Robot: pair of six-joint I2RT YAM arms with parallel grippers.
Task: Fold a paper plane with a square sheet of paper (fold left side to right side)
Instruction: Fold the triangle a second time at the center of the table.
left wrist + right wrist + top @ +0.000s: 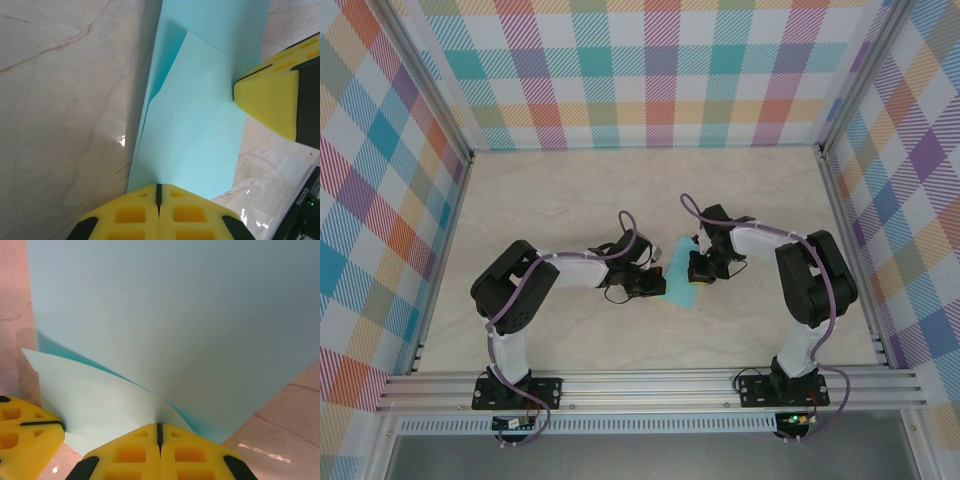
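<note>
Found no word, brand or number clear enough to read. Spotted one short row of small white characters, printed sideways on a black housing (303, 196) at the lower right edge of the left wrist view, next to a green light (311, 201). Too small and blurred to make out.

We look down on the whole worktop (570, 200) from above and behind its near edge. Both wrist cameras sit very close, facing the paper plane (200, 150), which all three views share.
</note>
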